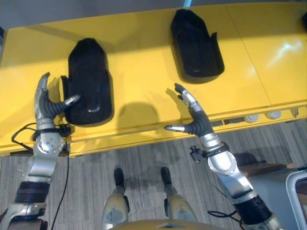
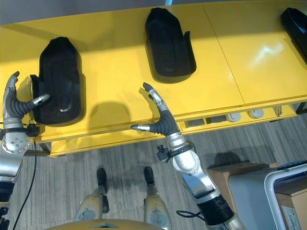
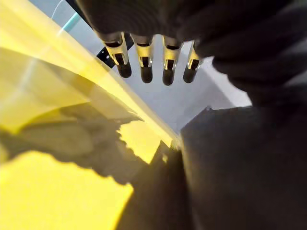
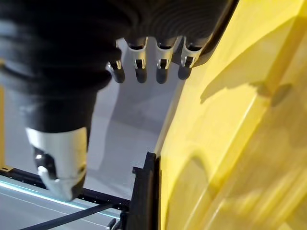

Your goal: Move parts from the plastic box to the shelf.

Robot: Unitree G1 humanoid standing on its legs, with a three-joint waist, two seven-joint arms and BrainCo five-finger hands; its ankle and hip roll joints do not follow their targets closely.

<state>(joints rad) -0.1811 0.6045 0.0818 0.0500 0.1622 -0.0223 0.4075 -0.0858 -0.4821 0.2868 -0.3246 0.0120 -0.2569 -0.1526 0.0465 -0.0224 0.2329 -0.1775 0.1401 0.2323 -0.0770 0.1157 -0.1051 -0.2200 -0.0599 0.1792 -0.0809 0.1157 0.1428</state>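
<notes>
Nearest to you, the right hand [image 2: 162,122] is hovering over the near edge of the yellow shelf [image 1: 144,72]. Its fingers are stretching straight toward the far side and the thumb is pointing to the left, so the hand is released and is holding nothing. In the right wrist view the fingertips [image 4: 139,74] are also hanging straight and free beside the yellow surface.

On the left, the left hand [image 1: 47,106] is standing at the near left corner of the shelf. Its fingers are pointing up and relaxed, and its thumb is reaching to the right, touching or almost touching the near black part [image 1: 88,81]; you cannot tell which. The hand is not grasping it.

This black part is lying flat on the left side of the shelf, close to the near edge. A second black part [image 1: 195,44] is lying farther away, to the right of the middle, well apart from the first. A third dark piece [image 2: 295,21] is showing at the far right edge.

Below the shelf front, on the right, two small round fittings [image 1: 261,116] are sitting side by side.
</notes>
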